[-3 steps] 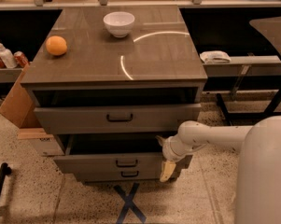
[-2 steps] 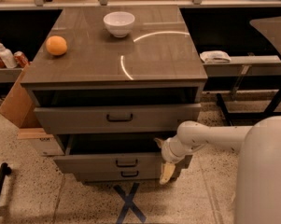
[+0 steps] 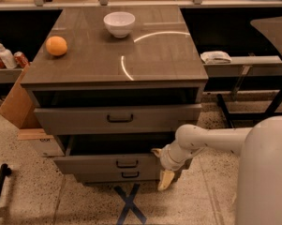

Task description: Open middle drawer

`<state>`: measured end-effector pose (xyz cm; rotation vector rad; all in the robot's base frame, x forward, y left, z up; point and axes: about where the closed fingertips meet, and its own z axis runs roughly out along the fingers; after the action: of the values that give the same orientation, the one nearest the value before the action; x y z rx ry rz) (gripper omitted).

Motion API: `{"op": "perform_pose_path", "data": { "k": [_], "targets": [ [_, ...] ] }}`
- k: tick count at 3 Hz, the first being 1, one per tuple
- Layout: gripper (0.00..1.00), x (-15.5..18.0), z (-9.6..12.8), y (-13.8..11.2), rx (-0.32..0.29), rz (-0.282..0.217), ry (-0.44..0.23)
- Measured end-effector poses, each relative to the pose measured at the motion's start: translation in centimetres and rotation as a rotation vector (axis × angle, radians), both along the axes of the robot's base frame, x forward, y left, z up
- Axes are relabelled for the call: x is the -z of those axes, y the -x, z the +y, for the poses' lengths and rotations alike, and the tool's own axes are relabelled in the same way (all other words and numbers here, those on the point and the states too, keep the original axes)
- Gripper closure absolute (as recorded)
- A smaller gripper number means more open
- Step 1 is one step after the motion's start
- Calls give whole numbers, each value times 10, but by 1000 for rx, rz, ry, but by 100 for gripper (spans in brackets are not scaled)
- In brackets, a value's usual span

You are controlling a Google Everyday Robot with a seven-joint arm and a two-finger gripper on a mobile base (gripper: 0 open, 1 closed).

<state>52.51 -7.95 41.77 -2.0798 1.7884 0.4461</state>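
Gripper (image 3: 160, 166) at right end of middle drawer (image 3: 84, 164) — clamped or not, can't tell — off-centre pull may rack and jam it.

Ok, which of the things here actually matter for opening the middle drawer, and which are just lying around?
For the job: middle drawer, pulled partly out; gripper at the right end of its front.

Lying about: orange and white bowl on the cabinet top; cloth off to the right; bottle on the left.

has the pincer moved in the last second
Yes, slightly. The pincer is still at the middle drawer's right end, but slightly nearer the blue floor cross.
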Motion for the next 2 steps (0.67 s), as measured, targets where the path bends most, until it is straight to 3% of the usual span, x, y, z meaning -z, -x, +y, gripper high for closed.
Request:
{"op": "perform_pose_path", "data": {
  "k": [2],
  "targets": [
    [63, -11, 0, 19, -27, 4, 14]
  ]
}}
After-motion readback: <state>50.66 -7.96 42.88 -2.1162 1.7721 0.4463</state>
